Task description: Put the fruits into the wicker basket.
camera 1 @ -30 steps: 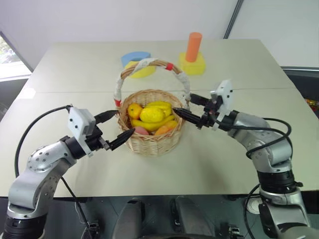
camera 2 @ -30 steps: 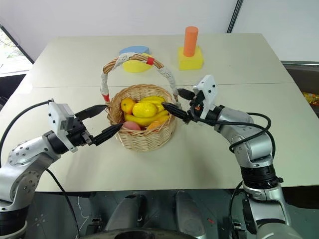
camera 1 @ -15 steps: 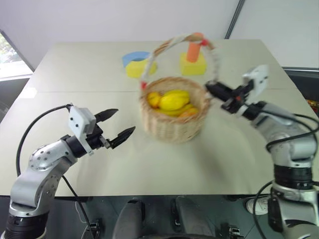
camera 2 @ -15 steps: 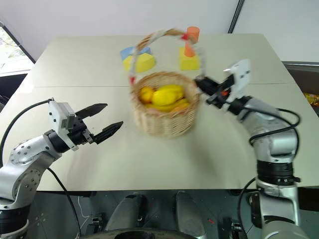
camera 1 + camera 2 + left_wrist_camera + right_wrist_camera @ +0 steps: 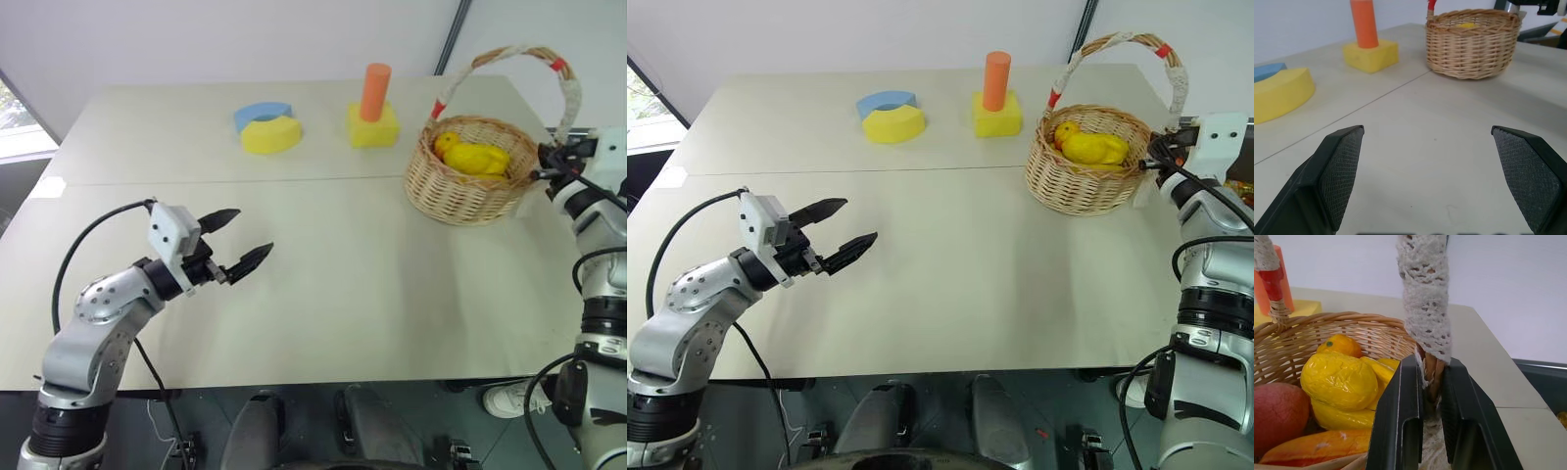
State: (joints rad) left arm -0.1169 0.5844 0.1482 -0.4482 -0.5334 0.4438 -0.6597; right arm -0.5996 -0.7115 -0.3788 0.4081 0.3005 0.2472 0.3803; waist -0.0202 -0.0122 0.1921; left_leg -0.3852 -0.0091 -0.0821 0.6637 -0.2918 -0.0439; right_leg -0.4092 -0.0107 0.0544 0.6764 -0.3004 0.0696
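Right gripper (image 5: 1431,396) clamped on basket (image 5: 1087,166) handle base; fruits (image 5: 1339,379) inside, just beyond. Left gripper (image 5: 238,245) open, well apart from basket.

table (image 5: 392,294) | orange cylinder (image 5: 374,91) upright on yellow block (image 5: 373,126) | blue-yellow foam (image 5: 267,127)

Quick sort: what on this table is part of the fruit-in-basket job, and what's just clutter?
Job:
- wicker basket, at the table's far right
- fruits, already inside it
- right gripper, shut on the basket's handle base
- left gripper, open, holding nothing

Clutter:
- orange cylinder on a yellow block
- blue and yellow foam pieces
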